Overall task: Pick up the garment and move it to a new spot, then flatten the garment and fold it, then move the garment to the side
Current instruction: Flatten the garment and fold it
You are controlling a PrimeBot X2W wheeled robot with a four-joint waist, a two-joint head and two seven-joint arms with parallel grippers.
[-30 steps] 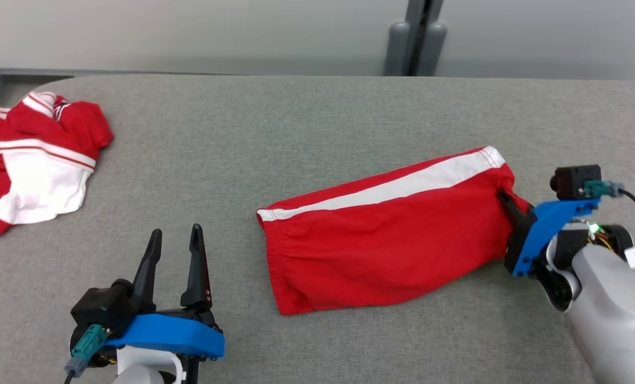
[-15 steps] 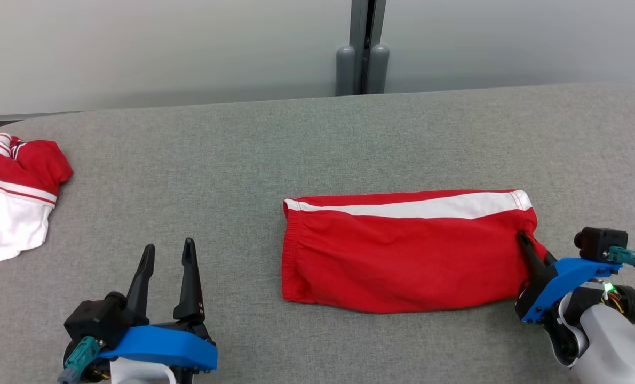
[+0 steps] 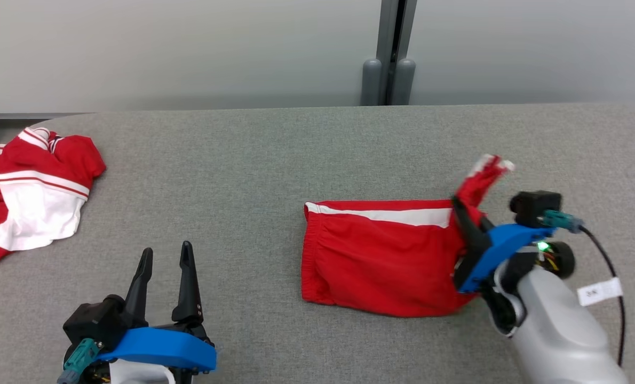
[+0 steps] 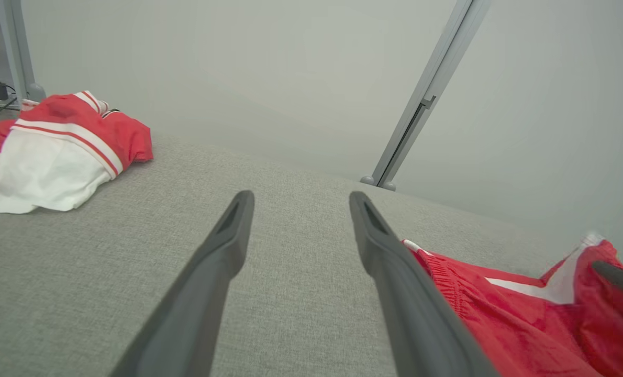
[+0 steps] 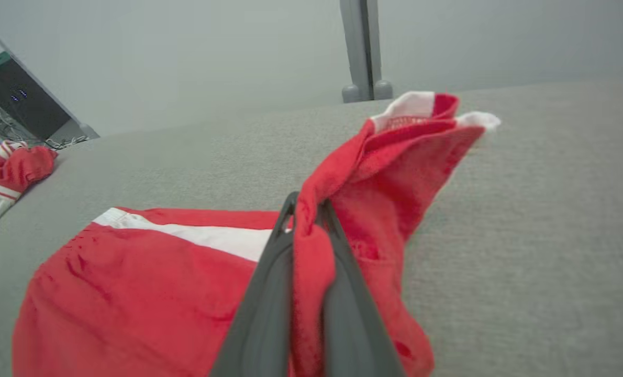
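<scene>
Right hand [image 3: 456, 202]: both dark fingers are closed tight on a pinch of cloth at the right end of the red shorts [image 3: 381, 261]. In the right wrist view I see the fabric bunched into a ridge between the fingers.

Above the pinch, the hem corner [image 3: 483, 172] stands off the tabletop [image 3: 243, 170] in a crumpled peak with white edging at its tip.

The rest of the shorts lie flat, right of the tabletop's middle, in a rough rectangle. The cloth is soft, matte knit with faint creases. A white stripe [image 3: 392, 216] runs along the far long side, and a gathered elastic waistband [image 3: 309, 250] forms the left end.

Left hand [image 3: 166, 248]: fingers are spread wide with nothing between them, over bare cover toward the left. It is held up clear of the tabletop.

The tabletop has a grey, finely flecked woven cover and a rounded far left corner. A crumpled red-and-white pile [image 3: 34, 186] lies by the left edge near that corner, well apart from the shorts.

Beyond the far edge is a plain pale grey wall [image 3: 189, 48]. A grey post [image 3: 389, 53] with two rounded feet stands against it.
</scene>
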